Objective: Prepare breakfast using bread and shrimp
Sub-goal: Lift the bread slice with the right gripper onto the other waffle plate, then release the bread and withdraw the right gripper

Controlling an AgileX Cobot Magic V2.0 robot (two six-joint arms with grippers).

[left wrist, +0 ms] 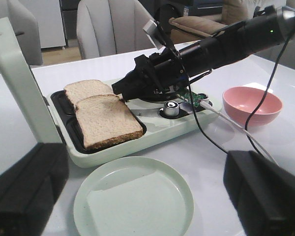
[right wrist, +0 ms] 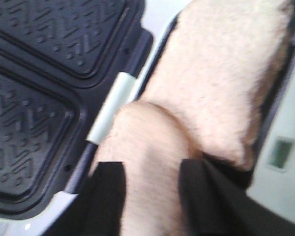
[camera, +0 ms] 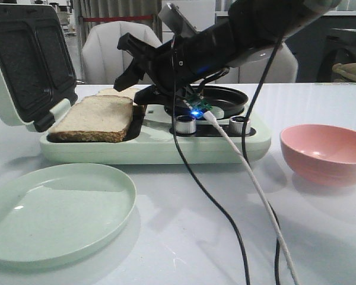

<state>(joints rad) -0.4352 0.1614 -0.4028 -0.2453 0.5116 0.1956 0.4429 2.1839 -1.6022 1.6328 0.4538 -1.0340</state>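
Two slices of bread lie side by side in the open pale green sandwich maker (camera: 154,148): the near slice (camera: 95,116) and the far slice (camera: 123,92). Both show in the left wrist view, near (left wrist: 108,120) and far (left wrist: 86,91). My right gripper (camera: 126,59) hangs just over the near slice's far end, jaws apart. In the right wrist view the gripper (right wrist: 152,201) has pale bread (right wrist: 147,162) showing between its fingers, beside the other slice (right wrist: 221,73). My left gripper (left wrist: 147,196) is wide open and empty above a green plate (left wrist: 132,196). No shrimp are in view.
The maker's lid (camera: 24,59) stands open at the left. A black pan (camera: 228,98) sits on the maker's right side behind my right arm. A pink bowl (camera: 326,151) stands right of the maker. The green plate (camera: 53,208) lies front left. Cables (camera: 237,178) hang across the middle.
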